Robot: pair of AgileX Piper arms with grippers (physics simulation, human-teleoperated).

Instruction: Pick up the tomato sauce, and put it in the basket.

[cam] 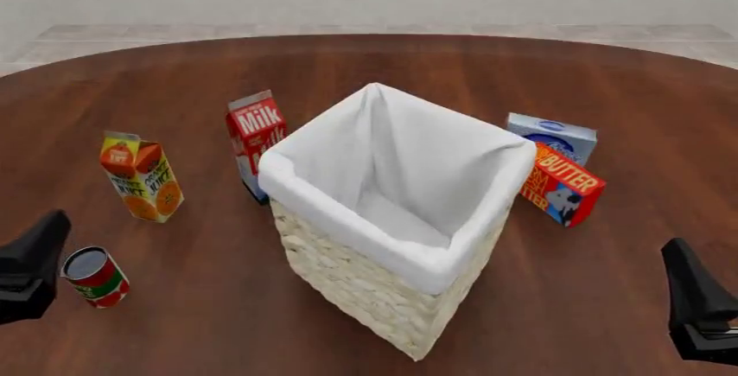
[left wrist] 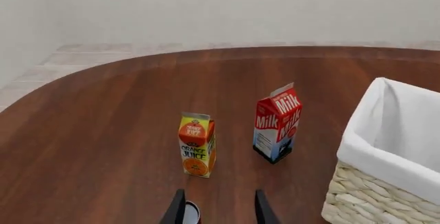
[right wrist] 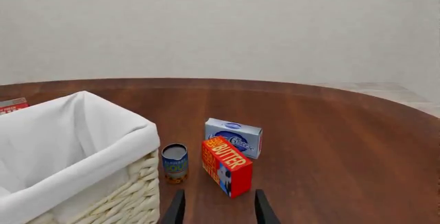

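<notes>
Tomato sauce (cam: 95,277) stands upright on the bench (cam: 207,307), just beside the left claw (cam: 33,268) and a little toward the basket side of it. In the left wrist view only a sliver of the can's rim shows, at the inner face of one finger (left wrist: 174,211), so the can is off-centre in the gap rather than squarely between the fingers. That claw is spread wide and holds nothing.

To do this step well, the left claw should shift sideways until the can sits in the middle of the gap, then come down so the fingers reach about mid-height on the label before closing. Closing now would probably push the tin aside or tip it. The orange juice carton (cam: 141,176) stands ahead of the claw, well apart, so the approach has room.

The basket (cam: 369,281) lies further off on the claw's inner side, with the milk carton (cam: 256,138) beside its far wall; the lift must clear the tall cloth-lined rim.

The right claw (right wrist: 217,208) is also spread and idle, with the butter box (right wrist: 227,166) ahead of it.
</notes>
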